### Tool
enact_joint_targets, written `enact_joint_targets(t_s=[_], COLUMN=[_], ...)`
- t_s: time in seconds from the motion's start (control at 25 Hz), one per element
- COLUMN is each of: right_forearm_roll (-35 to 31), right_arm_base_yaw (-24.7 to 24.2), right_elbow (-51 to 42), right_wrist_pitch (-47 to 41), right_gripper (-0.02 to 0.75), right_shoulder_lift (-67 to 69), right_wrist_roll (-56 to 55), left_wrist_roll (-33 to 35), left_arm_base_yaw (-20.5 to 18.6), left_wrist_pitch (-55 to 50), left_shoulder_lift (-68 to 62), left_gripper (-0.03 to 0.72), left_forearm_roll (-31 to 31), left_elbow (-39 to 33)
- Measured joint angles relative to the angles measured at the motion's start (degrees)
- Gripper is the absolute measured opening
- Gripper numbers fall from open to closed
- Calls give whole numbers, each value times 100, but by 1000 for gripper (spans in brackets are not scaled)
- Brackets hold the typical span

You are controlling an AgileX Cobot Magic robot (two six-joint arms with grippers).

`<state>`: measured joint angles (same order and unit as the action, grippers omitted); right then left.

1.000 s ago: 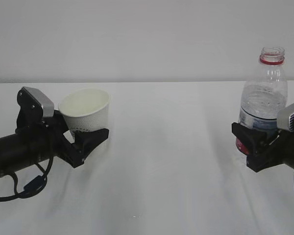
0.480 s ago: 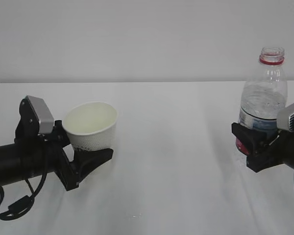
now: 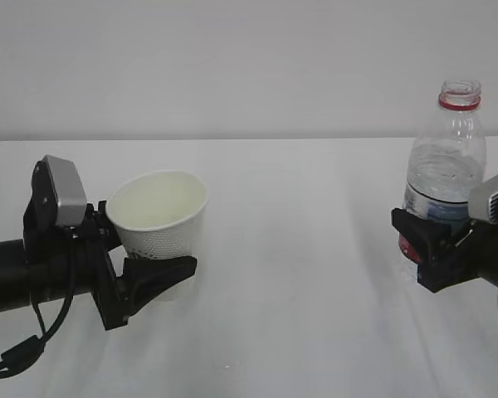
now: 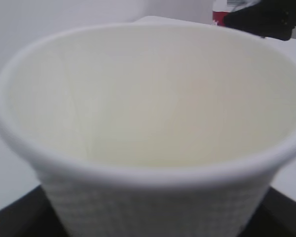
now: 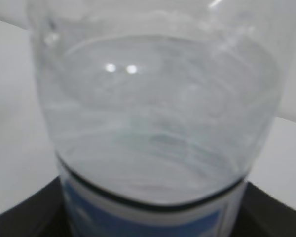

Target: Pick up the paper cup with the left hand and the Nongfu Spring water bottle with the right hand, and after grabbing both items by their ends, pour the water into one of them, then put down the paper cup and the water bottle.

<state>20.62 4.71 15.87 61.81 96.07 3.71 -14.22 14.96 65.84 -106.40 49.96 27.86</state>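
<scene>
From the exterior view, you see the left hand [image 3: 149, 278] clamped around the paper cup [image 3: 160, 220] at its base, cup tilted, left of the table [image 3: 299, 274]. Your right hand [image 3: 432, 249] grips the upright Nongfu Spring water bottle [image 3: 445, 166] low down; its label is mostly hidden.

Left wrist view: the cup's blurred rim fills the frame.

Right wrist view: the water [image 5: 158, 128] shows, bottle top cut off.

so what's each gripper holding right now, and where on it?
Left gripper holds the paper cup by its lower wall near the base. Right gripper holds the water bottle around its labelled lower body.
</scene>
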Motion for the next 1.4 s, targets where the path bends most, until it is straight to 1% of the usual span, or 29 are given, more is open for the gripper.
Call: enact_joint_targets(t_s=[0.16,0.24,0.48,0.8,1.24,1.4], right_forearm_roll=[102,151,197,217,231,231], right_arm_base_yaw=[0,0,0,0,0,0], right_elbow=[0,0,0,0,0,0], right_wrist_pitch=[0,0,0,0,0,0], right_gripper=[482,483,482,482,482,482], right_shoulder_lift=[0,0,0,0,0,0], right_wrist_roll=[0,0,0,0,0,0], left_wrist_roll=[-101,-129,-148,-157,-157,-157], left_arm_base_yaw=[11,99,510,918,1577,1793], left_wrist_pitch=[0,0,0,0,0,0], left_shoulder_lift=[14,14,14,14,14,14], left_gripper=[585,585,585,585,585,585], left_forearm_roll=[189,203,215,192,170,-28], left_elbow=[-9,-9,-9,27,508,651])
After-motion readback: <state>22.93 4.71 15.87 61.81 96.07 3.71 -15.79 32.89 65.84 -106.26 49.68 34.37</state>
